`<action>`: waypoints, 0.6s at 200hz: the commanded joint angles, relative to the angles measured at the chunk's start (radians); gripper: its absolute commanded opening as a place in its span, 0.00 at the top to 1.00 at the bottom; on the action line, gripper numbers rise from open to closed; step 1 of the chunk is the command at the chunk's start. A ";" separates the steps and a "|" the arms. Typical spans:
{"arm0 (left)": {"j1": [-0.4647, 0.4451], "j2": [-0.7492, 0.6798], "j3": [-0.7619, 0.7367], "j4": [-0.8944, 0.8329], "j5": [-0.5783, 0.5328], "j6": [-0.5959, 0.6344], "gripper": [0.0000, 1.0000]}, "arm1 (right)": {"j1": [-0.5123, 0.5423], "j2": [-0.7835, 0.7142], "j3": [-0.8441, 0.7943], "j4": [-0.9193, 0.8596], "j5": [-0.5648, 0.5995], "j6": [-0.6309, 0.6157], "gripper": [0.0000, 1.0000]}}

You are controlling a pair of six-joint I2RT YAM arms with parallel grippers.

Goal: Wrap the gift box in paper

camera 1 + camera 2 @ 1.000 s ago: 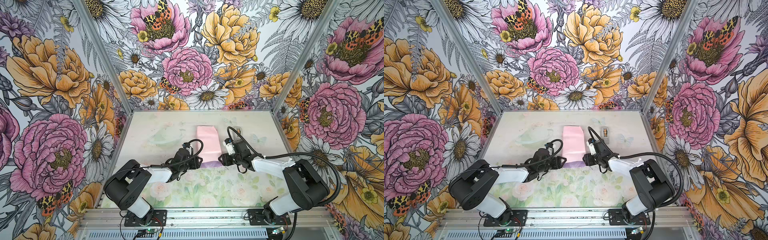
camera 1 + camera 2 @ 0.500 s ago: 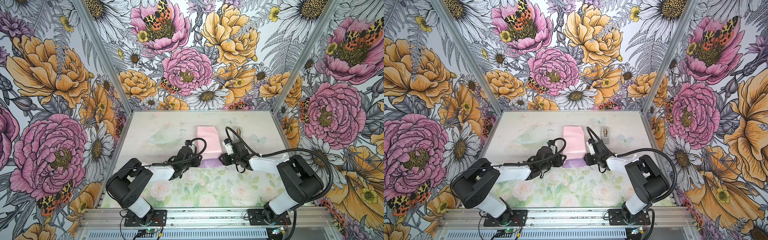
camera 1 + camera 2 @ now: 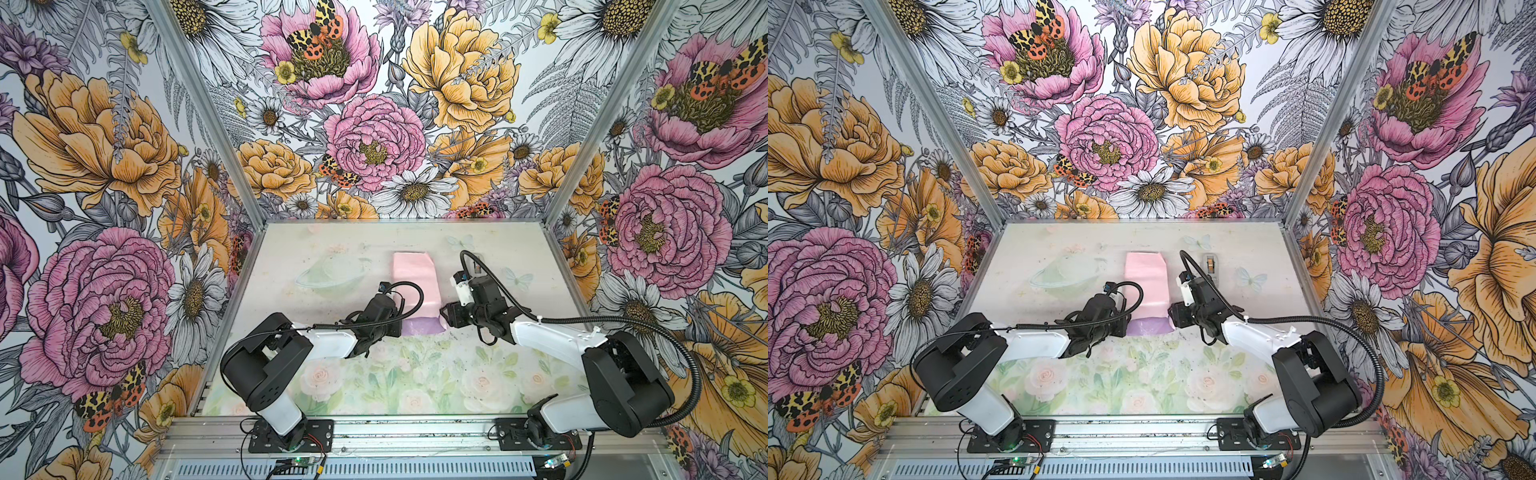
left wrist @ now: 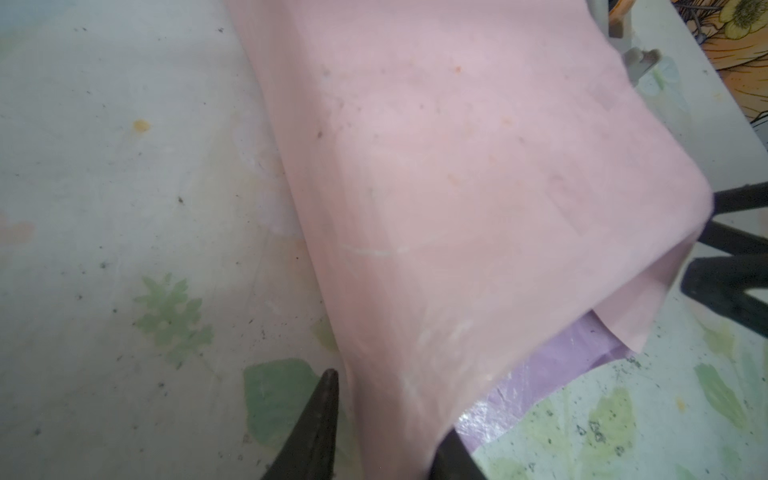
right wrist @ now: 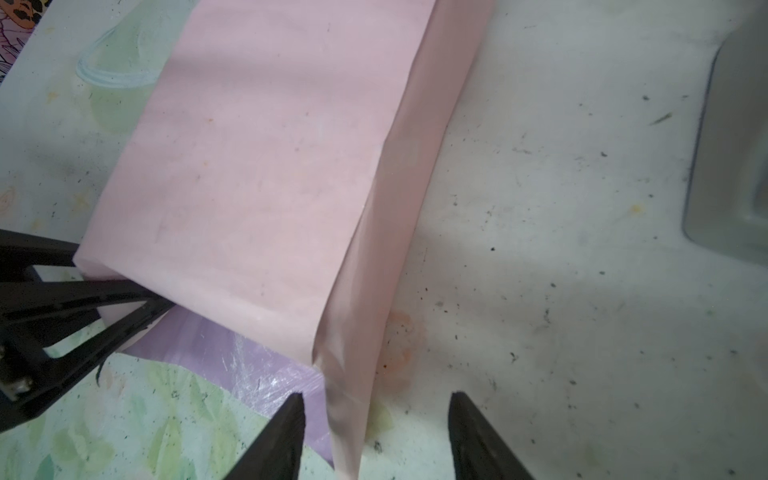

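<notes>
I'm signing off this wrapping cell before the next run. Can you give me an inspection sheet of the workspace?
Surface: table with faded flower print, dark specks and stains.
Job's things: paper folded pink side out around a box shape, lilac flap at the near end; gift box not visible.
Clutter: tape dispenser on the far right, apart from the paper.
Grippers: left gripper straddles the paper's near corner, grip unclear; right gripper open, paper's side edge between its jaws.
Cables: black cables arc over both wrists; no snag seen.
Surroundings: flowered walls on three sides.
</notes>
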 commanded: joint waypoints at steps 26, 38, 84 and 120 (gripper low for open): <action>-0.013 0.000 0.021 -0.012 -0.034 0.030 0.72 | 0.010 0.090 0.073 -0.020 0.020 -0.029 0.50; -0.015 0.002 0.022 -0.012 -0.032 0.031 0.73 | 0.011 0.100 0.074 0.002 0.025 -0.026 0.52; -0.026 0.014 0.046 -0.012 -0.030 0.038 0.76 | 0.025 0.129 0.031 0.144 0.003 0.024 0.59; -0.031 0.027 0.071 -0.012 -0.039 0.046 0.81 | 0.036 0.114 -0.002 0.171 0.064 0.048 0.67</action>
